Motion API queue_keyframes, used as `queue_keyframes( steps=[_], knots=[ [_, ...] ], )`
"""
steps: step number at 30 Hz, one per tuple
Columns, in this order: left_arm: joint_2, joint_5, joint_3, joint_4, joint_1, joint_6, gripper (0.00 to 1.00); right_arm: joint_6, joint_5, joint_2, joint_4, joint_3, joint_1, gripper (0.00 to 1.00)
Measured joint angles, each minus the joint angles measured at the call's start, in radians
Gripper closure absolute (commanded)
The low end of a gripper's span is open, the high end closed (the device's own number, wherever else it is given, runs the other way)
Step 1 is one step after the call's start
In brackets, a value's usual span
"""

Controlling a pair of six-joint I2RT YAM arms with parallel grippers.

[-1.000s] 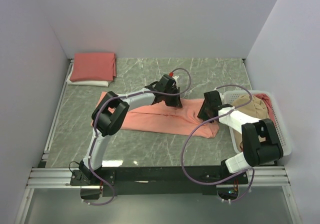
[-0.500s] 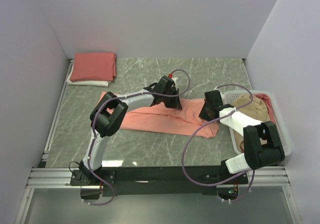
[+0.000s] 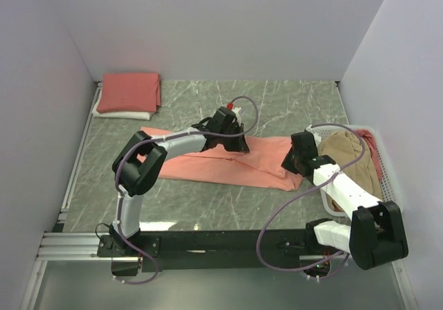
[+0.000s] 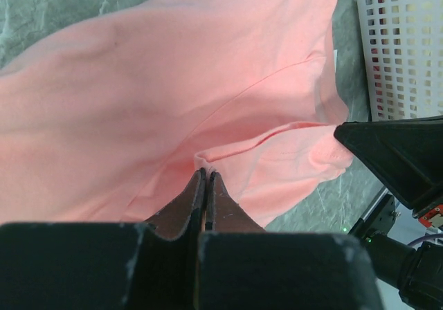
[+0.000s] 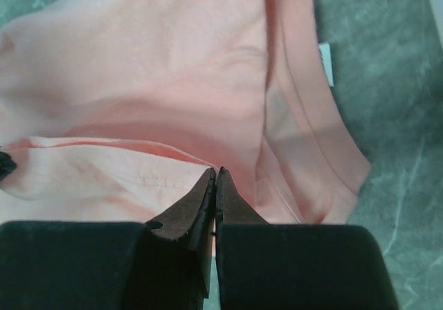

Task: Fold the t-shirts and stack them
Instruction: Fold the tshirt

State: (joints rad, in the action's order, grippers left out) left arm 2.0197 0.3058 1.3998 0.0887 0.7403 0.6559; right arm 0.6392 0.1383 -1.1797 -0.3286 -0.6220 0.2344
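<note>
A salmon-pink t-shirt (image 3: 221,163) lies spread across the middle of the table, partly folded lengthwise. In from its far edge my left gripper (image 3: 235,142) is shut, pinching a raised fold of the cloth (image 4: 206,173). My right gripper (image 3: 295,163) is shut on the shirt's right end, its tips nipping a stitched hem (image 5: 215,174) close to the collar band (image 5: 304,137). A folded salmon t-shirt (image 3: 129,91) rests on a folded white t-shirt (image 3: 111,114) at the back left corner. A tan-beige t-shirt (image 3: 353,161) and another pink one (image 3: 374,146) lie in the basket.
The white lattice basket (image 3: 391,185) stands at the table's right edge, close behind my right arm, and shows in the left wrist view (image 4: 401,47). White walls close in the marble table (image 3: 208,210) on three sides. A purple cable loops off each arm.
My right gripper has closed on the shirt's right end, and its arm has swung outward over the basket. My left gripper, still shut on the fold, has risen slightly.
</note>
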Motion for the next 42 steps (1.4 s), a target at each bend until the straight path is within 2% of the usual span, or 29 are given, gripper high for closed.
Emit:
queue_keyframes(
  steps=[10, 26, 31, 36, 42],
  knots=[
    [-0.039, -0.016, -0.082, -0.021, 0.002, 0.019, 0.99, 0.026, 0.016, 0.080, -0.054, 0.049, 0.000, 1.00],
    [-0.040, -0.021, -0.083, -0.009, 0.009, 0.018, 0.99, 0.072, -0.063, 0.113, -0.053, 0.133, 0.000, 1.00],
    [-0.038, -0.037, -0.083, 0.010, 0.010, 0.017, 0.99, 0.090, -0.082, 0.134, -0.052, 0.153, 0.000, 0.97],
    [-0.021, -0.043, -0.083, 0.014, 0.010, 0.017, 0.96, 0.105, -0.088, 0.137, -0.047, 0.157, 0.000, 0.83],
    [-0.012, -0.057, -0.080, 0.036, 0.010, 0.007, 0.77, 0.109, -0.094, 0.170, -0.068, 0.164, 0.000, 0.62]
  ],
)
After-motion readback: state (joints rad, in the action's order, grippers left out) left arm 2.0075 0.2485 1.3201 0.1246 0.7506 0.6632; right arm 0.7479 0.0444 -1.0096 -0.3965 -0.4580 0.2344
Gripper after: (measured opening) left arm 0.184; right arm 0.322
